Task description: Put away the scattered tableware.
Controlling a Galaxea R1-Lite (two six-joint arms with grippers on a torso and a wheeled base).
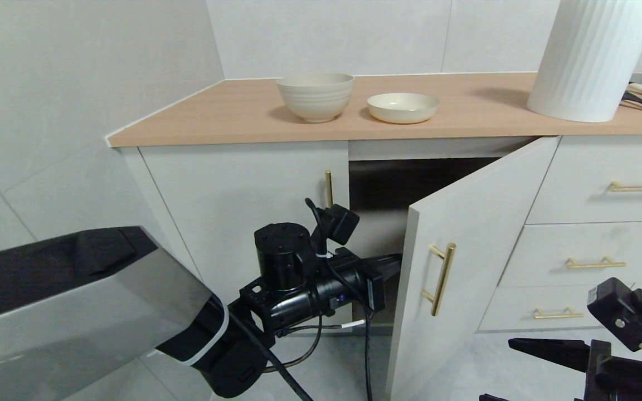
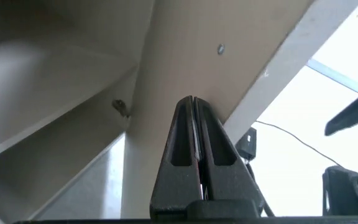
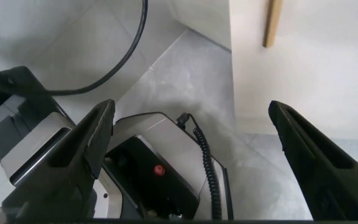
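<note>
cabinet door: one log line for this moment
cabinet door half open | left gripper shut, in opening | right gripper open, low | bowl, dish on counter

- The worktop (image 1: 232,114) is showing a pale wood grain under a smooth, matt finish.
- The deep bowl (image 1: 315,97) is looking like matt cream ceramic, ribbed round its outside.
- The shallow dish (image 1: 403,107) just to its right is looking smoother and is catching a faint sheen.
- The tall white container (image 1: 591,61) at the far right is showing vertical ribs and a matt surface.
- The open cupboard door (image 1: 477,223) is looking flat, matt white, and its handle (image 1: 441,278) is gleaming like brass-coloured metal.
- The left gripper (image 2: 192,101) and the right gripper (image 3: 190,107) are showing fingers (image 2: 180,146) of matt black plastic.
- The floor (image 3: 185,81) is looking like grey, faintly mottled tile.
</note>
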